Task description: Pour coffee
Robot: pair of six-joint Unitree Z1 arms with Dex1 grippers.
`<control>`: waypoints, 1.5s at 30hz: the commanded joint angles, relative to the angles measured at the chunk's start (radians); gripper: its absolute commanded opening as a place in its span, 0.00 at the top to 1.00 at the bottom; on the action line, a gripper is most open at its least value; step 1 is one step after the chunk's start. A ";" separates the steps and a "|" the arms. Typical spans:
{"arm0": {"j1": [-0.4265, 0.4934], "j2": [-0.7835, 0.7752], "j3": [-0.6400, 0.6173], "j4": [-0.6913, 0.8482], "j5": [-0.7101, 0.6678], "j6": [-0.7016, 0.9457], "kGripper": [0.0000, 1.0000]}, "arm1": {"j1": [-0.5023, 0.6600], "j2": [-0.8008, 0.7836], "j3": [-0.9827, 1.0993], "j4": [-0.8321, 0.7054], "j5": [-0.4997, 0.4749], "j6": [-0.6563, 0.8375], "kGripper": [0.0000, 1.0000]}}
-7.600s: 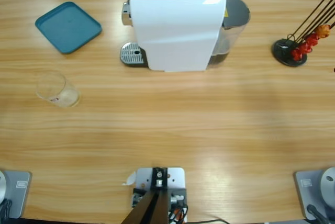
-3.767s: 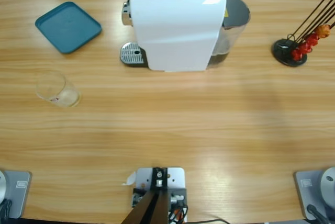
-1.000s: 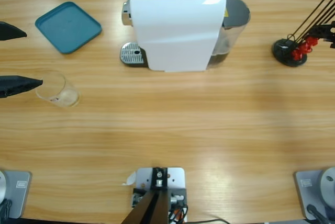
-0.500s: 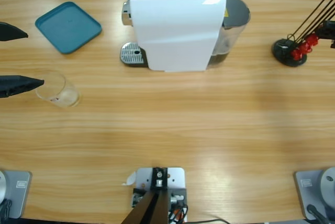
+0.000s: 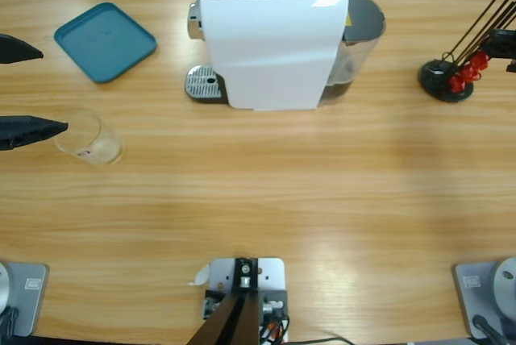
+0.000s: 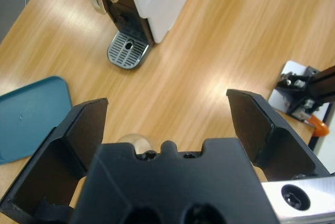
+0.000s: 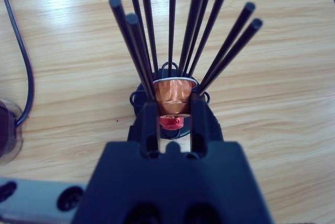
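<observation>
Orange capsule (image 7: 175, 97) is pinched between the right gripper (image 7: 175, 110) fingers at the black rod rack (image 5: 446, 79). The left gripper (image 6: 167, 124) fingers are spread wide, well higher than the clear tumbler (image 5: 87, 139) on the tabletop (image 5: 258, 192). No coffee is discernible.

A clear empty tumbler (image 5: 87, 137) stands upright on the table's left side, no coffee visible inside.

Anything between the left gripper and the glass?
Nothing visible. The left gripper is open at the table's edge, its near jaw tip well above the clear glass's level; only bare table lies around the glass.
</observation>
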 commanded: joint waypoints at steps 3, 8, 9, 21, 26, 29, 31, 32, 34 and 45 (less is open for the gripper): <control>0.001 0.016 0.026 0.004 0.001 -0.008 0.02 | -0.010 -0.005 0.020 0.010 -0.012 -0.002 1.00; 0.001 0.016 0.037 0.001 0.000 -0.009 0.02 | -0.010 -0.052 -0.047 0.106 -0.028 -0.012 1.00; 0.001 0.016 0.038 0.001 0.000 -0.009 0.02 | -0.010 -0.058 -0.060 0.122 -0.030 -0.012 1.00; 0.001 0.010 0.044 -0.001 -0.001 -0.012 0.02 | -0.010 -0.095 -0.139 0.190 -0.033 -0.016 1.00; 0.001 0.007 0.056 -0.001 -0.006 -0.012 0.02 | -0.007 -0.100 -0.250 0.264 -0.048 -0.027 1.00; 0.001 0.002 0.066 -0.001 -0.006 -0.012 0.02 | -0.002 -0.105 -0.281 0.293 -0.062 -0.031 1.00; 0.001 0.001 0.069 -0.001 -0.006 -0.012 0.02 | 0.001 -0.115 -0.291 0.306 -0.066 -0.032 1.00; 0.001 0.002 0.070 -0.002 -0.006 -0.012 0.02 | 0.002 -0.123 -0.295 0.313 -0.069 -0.033 1.00; 0.001 0.003 0.071 -0.006 -0.006 -0.012 0.02 | 0.005 -0.146 -0.312 0.336 -0.071 -0.034 1.00; 0.001 -0.013 0.076 -0.007 -0.009 -0.014 0.02 | 0.304 -0.380 -0.413 0.525 0.402 -0.295 1.00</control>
